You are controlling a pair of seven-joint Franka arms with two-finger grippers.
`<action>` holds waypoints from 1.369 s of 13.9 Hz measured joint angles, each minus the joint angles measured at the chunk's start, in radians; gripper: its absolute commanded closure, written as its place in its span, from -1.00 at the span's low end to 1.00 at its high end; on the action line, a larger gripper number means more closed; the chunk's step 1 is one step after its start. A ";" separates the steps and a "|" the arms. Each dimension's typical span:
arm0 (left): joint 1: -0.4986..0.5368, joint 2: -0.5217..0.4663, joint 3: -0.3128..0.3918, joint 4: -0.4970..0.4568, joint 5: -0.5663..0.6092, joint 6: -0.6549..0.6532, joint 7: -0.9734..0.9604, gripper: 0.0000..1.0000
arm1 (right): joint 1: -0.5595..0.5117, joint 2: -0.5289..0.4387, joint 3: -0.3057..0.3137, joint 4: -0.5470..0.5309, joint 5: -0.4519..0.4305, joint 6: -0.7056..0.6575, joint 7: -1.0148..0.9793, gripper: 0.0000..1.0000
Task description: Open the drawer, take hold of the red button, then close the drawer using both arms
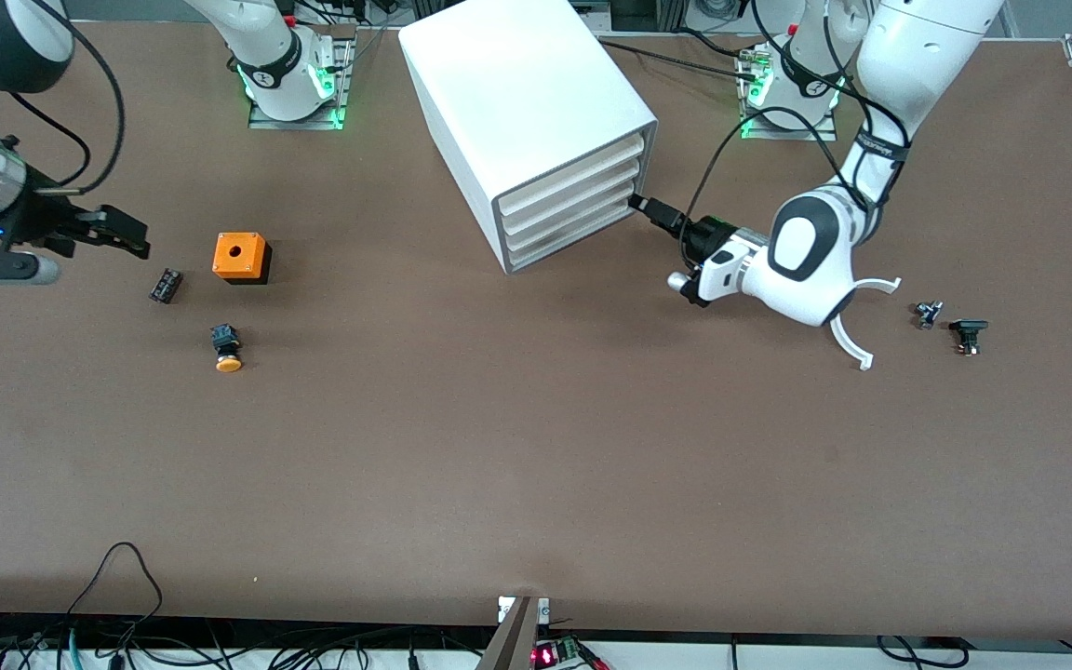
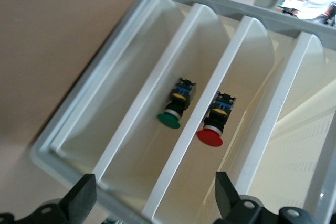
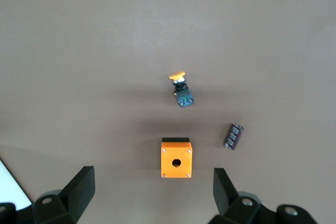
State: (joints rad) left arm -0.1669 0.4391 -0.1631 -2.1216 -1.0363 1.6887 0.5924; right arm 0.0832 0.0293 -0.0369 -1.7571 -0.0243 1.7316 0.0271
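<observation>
Front view shows the white cabinet (image 1: 536, 130) on the counter (image 1: 499, 447) with all four drawers pushed in. Left gripper (image 1: 657, 212) sits at the edge of the drawer (image 1: 582, 200) fronts, its jaws spread and gripping nothing. Through the open fronts, the left wrist view shows the red-capped button (image 2: 212, 127) lying in one drawer and a green-capped button (image 2: 173, 111) in the drawer beside it. Right gripper (image 1: 122, 234), jaws spread and empty, hovers at the right arm's end of the counter near an orange box (image 1: 241, 257), a yellow-capped button (image 1: 226, 349) and a small black part (image 1: 166, 285).
</observation>
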 measured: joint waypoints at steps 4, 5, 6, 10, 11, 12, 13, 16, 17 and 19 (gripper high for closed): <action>-0.008 0.002 -0.052 -0.067 -0.062 0.059 0.103 -0.72 | 0.061 0.040 0.003 0.001 0.000 0.013 0.000 -1.00; -0.013 0.002 -0.055 -0.077 -0.073 0.061 0.109 -0.56 | 0.075 0.050 0.003 0.001 0.001 0.016 0.000 -1.00; -0.017 0.003 -0.058 -0.085 -0.078 0.063 0.111 -0.40 | 0.093 0.057 0.003 0.002 0.003 0.017 0.001 -1.00; -0.021 0.003 -0.082 -0.103 -0.082 0.083 0.115 0.72 | 0.146 0.069 0.004 0.011 0.009 0.020 0.006 -1.00; -0.021 0.003 -0.087 -0.104 -0.083 0.086 0.115 1.00 | 0.146 0.069 0.003 0.012 0.027 0.020 0.006 -1.00; -0.021 0.001 -0.088 -0.103 -0.090 0.082 0.115 1.00 | 0.146 0.069 0.002 0.013 0.044 0.019 0.005 -1.00; -0.020 -0.002 -0.088 -0.102 -0.096 0.075 0.115 1.00 | 0.146 0.069 0.002 0.013 0.058 0.018 0.004 -1.00; -0.017 -0.008 -0.085 -0.097 -0.102 0.071 0.116 1.00 | 0.174 0.069 0.003 0.015 0.077 0.019 0.002 -1.00; -0.014 -0.010 -0.071 -0.089 -0.102 0.073 0.118 1.00 | 0.194 0.069 0.003 0.020 0.077 0.020 0.002 -1.00; -0.006 -0.014 -0.004 -0.058 -0.099 0.075 0.127 1.00 | 0.243 0.072 0.005 0.035 0.079 0.022 0.002 -1.00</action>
State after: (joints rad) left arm -0.1729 0.4250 -0.1671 -2.1797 -1.1351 1.7636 0.7194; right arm 0.3258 0.1010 -0.0318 -1.7222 0.0544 1.7533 0.0292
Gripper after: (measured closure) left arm 0.850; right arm 0.000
